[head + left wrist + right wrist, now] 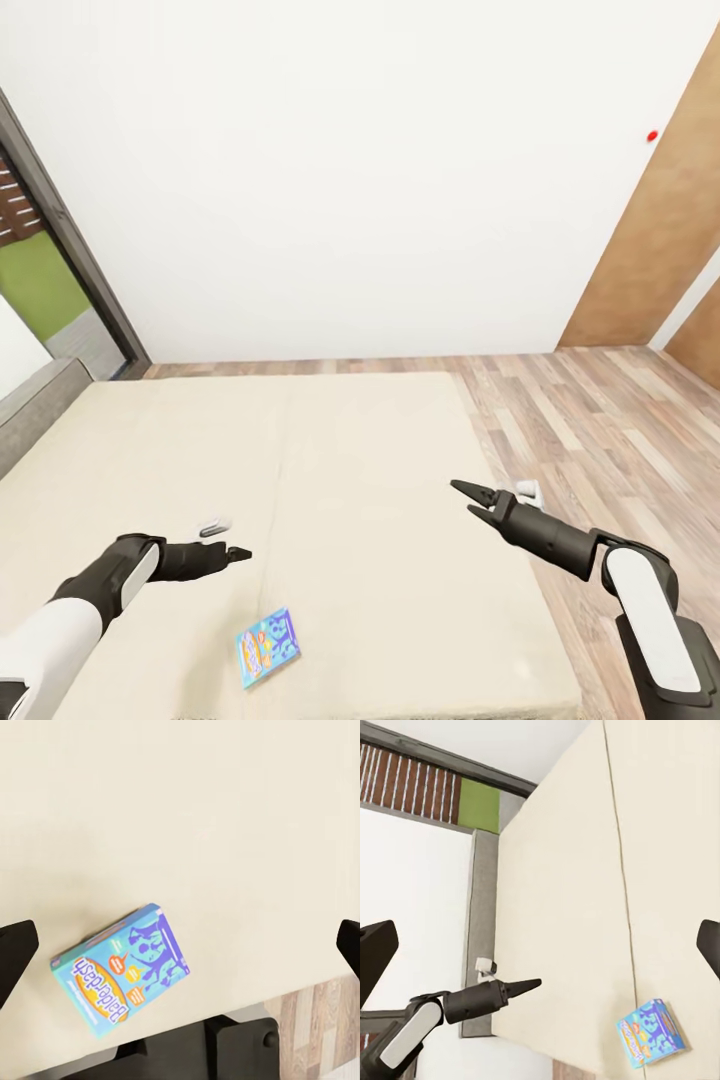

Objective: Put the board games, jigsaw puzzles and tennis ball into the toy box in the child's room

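One blue board game point(268, 646) lies flat on the big cream bed point(380, 450) in the head view, near the robot, between the left gripper point(238, 553) and the right gripper point(478, 502), and nothing touches it. Left wrist view: the box sits between wide-apart, empty fingers point(16, 949). Right wrist view: its fingers point(375, 952) are spread too, holding nothing, with the game far off on the bed.

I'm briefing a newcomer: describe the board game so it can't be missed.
Start at the big beige bed that spreads out below the white wall. Near its front edge, just ahead of the left pincer, lies the board game, a small flat box. It is bright blue with cartoon print, the lone colourful thing on the plain cover.
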Robot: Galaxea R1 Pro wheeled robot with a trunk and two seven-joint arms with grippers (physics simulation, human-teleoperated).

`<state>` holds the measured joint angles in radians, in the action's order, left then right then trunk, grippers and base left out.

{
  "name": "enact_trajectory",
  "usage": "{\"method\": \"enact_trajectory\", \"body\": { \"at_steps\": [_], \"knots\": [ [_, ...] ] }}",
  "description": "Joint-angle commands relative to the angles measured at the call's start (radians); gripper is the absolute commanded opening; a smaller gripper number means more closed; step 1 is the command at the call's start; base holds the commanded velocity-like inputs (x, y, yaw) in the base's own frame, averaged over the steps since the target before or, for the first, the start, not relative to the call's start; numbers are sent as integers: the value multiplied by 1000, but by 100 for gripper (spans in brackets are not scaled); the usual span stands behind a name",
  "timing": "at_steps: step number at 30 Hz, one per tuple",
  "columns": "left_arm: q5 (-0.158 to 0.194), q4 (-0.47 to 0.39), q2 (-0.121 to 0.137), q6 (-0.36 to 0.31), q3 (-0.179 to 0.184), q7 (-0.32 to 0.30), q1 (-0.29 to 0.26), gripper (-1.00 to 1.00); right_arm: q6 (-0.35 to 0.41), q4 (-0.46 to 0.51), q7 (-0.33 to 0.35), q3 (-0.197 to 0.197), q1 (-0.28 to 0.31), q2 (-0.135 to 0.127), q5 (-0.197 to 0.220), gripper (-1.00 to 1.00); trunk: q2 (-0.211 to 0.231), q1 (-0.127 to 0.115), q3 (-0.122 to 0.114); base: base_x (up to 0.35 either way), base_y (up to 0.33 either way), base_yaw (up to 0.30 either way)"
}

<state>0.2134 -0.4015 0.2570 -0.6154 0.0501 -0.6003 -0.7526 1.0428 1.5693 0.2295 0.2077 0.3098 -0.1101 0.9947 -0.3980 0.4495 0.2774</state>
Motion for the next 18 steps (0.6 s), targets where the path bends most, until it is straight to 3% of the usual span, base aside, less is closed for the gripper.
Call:
{"method": "enact_trajectory", "body": {
  "at_steps": [1,9,18],
  "knots": [
    [10,-1,1,-7,5,0,-1,100,4,0,12,3,1,1,-10,100,-2,0,4,0,0,0],
    [12,-10,6,-12,1,-7,-2,100,4,-5,17,5,2,11,-8,100,-2,0,17,0,0,0],
    [11,-10,-10,-12,3,-1,-2,100,4,-5,20,5,3,13,-7,100,-2,0,32,0,0,0]
  ]
}}
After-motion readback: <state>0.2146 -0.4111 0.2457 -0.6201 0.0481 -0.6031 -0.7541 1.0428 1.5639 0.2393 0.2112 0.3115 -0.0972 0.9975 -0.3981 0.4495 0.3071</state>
